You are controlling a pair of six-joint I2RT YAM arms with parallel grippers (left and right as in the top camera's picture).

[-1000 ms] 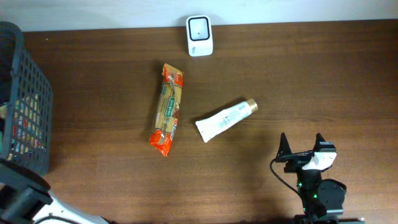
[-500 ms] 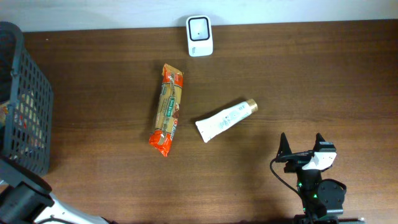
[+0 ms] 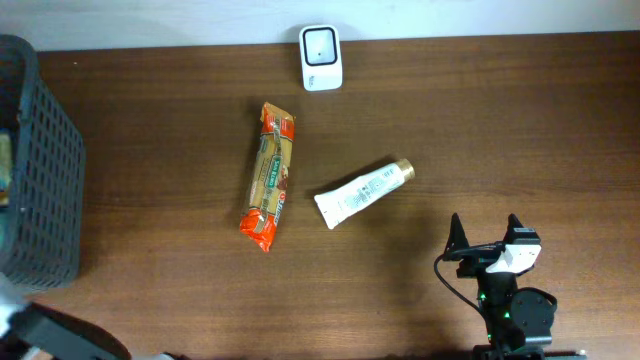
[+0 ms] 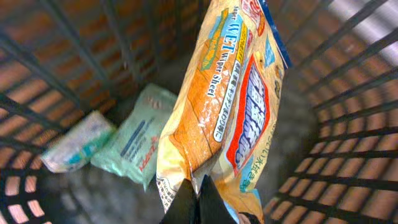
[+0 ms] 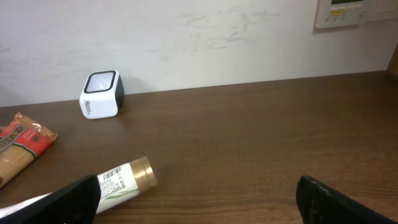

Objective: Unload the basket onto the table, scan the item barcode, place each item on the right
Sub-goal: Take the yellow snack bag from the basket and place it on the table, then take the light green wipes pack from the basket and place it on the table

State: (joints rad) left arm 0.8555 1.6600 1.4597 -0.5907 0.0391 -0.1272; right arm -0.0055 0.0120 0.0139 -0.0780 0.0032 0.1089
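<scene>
Found the left tool (image 4: 194, 200) down inside the dark wire basket (image 4: 348, 130), fingers clenched on the lower edge of the orange wet-wipe pack (image 4: 227, 106); saw that pack rising up the middle of the left wrist view, printed face toward the camera; noted a green pack (image 4: 134, 146) and a pale pack (image 4: 74, 146) side by side on the basket floor to its left. Saw from overhead the basket at the left edge of the table (image 3: 520, 130), well apart from the white scanner (image 3: 321, 44) at the far edge; spotted mid-table an orange noodle packet (image 3: 268, 175) and, near it on the right, a white tube (image 3: 362, 193) with a gold cap. Found the right tool (image 3: 485, 238) released, fingers spread wide, low at the front right of the table, near the tube but apart from it, gripping nothing.
</scene>
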